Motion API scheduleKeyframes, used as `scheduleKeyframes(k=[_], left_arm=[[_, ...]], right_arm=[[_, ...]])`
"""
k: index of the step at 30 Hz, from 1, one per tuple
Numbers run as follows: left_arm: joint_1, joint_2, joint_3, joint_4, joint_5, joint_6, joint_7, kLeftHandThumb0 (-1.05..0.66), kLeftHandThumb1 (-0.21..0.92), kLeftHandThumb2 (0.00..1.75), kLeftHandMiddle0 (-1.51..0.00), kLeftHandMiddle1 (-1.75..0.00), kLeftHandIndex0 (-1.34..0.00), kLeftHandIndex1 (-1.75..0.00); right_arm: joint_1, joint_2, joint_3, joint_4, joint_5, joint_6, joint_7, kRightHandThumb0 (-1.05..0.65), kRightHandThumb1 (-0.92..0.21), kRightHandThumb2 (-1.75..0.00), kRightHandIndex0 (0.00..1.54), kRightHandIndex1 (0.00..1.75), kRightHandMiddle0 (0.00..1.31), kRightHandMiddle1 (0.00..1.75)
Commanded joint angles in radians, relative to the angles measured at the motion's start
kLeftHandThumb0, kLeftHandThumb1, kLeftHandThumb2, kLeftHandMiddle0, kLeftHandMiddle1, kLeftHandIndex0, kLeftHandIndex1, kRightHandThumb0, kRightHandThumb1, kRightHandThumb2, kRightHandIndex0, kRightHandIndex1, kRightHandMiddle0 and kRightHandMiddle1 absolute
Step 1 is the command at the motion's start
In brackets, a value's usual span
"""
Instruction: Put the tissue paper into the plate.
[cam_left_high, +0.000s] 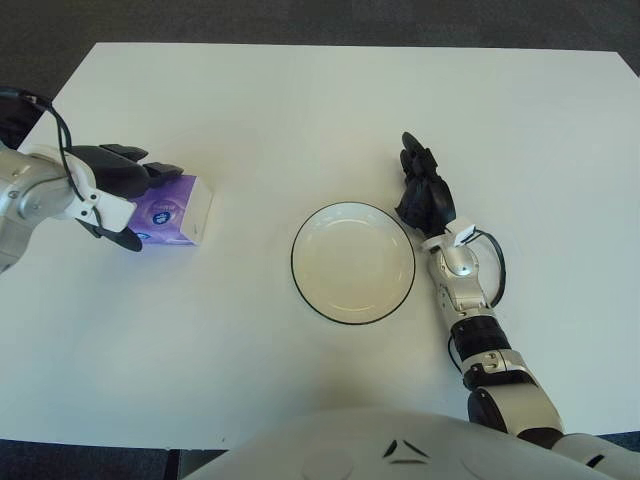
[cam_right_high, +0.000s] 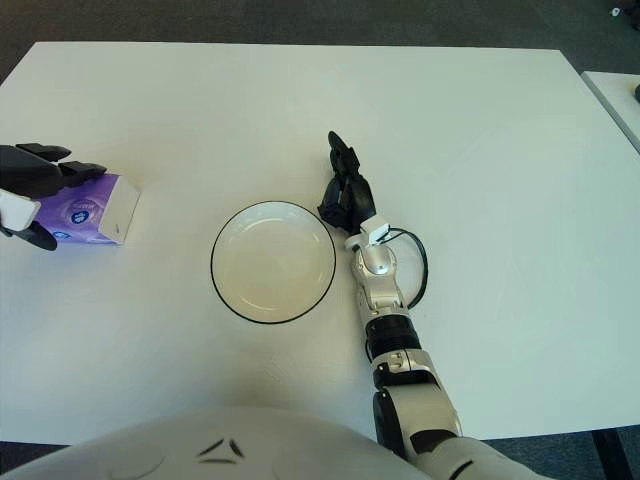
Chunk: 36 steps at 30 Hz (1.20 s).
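Tissue pack (cam_left_high: 172, 210): label unreadable.

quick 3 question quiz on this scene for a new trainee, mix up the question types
1. True or false: the tissue pack already lies in the plate.
2. Which robot hand is at the tissue pack? A) left robot hand B) right robot hand
3. Fill in: the right robot hand shows just to the ____ of the plate.

Key:
1. False; the pack lies on the table, well left of the plate.
2. A; its fingers reach over the pack's top, thumb below.
3. right
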Motion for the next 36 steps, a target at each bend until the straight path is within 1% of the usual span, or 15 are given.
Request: scheduleKeyframes(k=[1, 3, 7, 12, 16, 21, 26, 31, 33, 36], left_arm=[[-0.024, -0.006, -0.026, 0.013, 0.023, 0.006, -0.013, -1.05, 0.92, 0.18, 0.0, 0.0, 0.0, 0.0], [-0.03, -0.01, -0.034, 0.018, 0.029, 0.005, -0.013, -1.05, 0.92, 0.19, 0.0, 0.0, 0.0, 0.0], [-0.059, -0.039, -0.081, 0.054, 0.071, 0.004, -0.004, -1.05, 0.92, 0.22, 0.0, 0.0, 0.0, 0.0], [-0.077, -0.059, -0.106, 0.087, 0.096, 0.0, 0.009, -1.05, 0.92, 0.24, 0.0, 0.0, 0.0, 0.0], [-0.088, -0.076, -0.122, 0.114, 0.111, -0.001, 0.018, -1.05, 0.92, 0.18, 0.0, 0.0, 0.0, 0.0], [-0.117, -0.132, -0.182, 0.218, 0.163, -0.011, 0.077, -1.05, 0.92, 0.16, 0.0, 0.0, 0.0, 0.0], [-0.137, -0.166, -0.218, 0.279, 0.194, -0.01, 0.119, -1.05, 0.92, 0.17, 0.0, 0.0, 0.0, 0.0], [-0.15, -0.189, -0.237, 0.314, 0.201, -0.003, 0.141, -1.02, 0.92, 0.16, 0.0, 0.0, 0.0, 0.0], [-0.153, -0.196, -0.242, 0.324, 0.202, 0.0, 0.149, -0.99, 0.91, 0.15, 0.0, 0.0, 0.0, 0.0], [-0.146, -0.208, -0.247, 0.338, 0.21, 0.003, 0.174, -0.96, 0.91, 0.13, 0.0, 0.0, 0.0, 0.0]], right_arm=[[0.169, 0.007, 0.001, 0.16, -0.006, 0.044, 0.005, -0.75, -0.92, -1.09, 0.13, 0.01, 0.0, 0.29], [0.167, 0.007, 0.001, 0.161, -0.005, 0.043, 0.006, -0.75, -0.92, -1.09, 0.14, 0.01, 0.0, 0.29], [0.168, 0.006, 0.0, 0.158, -0.004, 0.044, 0.007, -0.75, -0.92, -1.09, 0.14, 0.01, 0.0, 0.3], [0.167, 0.005, -0.002, 0.158, -0.003, 0.043, 0.008, -0.74, -0.92, -1.09, 0.14, 0.01, 0.0, 0.31], [0.168, 0.004, -0.003, 0.157, -0.003, 0.042, 0.006, -0.74, -0.92, -1.09, 0.14, 0.01, 0.0, 0.31], [0.167, 0.003, -0.007, 0.157, -0.004, 0.044, 0.001, -0.73, -0.92, -1.08, 0.14, 0.01, 0.0, 0.32], [0.169, 0.003, -0.009, 0.153, -0.003, 0.045, 0.002, -0.73, -0.92, -1.08, 0.14, 0.01, 0.0, 0.32], [0.171, 0.002, -0.012, 0.15, -0.005, 0.043, -0.002, -0.73, -0.92, -1.08, 0.14, 0.01, 0.0, 0.33], [0.172, 0.002, -0.012, 0.148, -0.005, 0.043, -0.003, -0.73, -0.92, -1.08, 0.14, 0.01, 0.0, 0.33], [0.174, 0.0, -0.014, 0.145, -0.005, 0.043, -0.003, -0.72, -0.92, -1.07, 0.15, 0.01, 0.0, 0.34]])
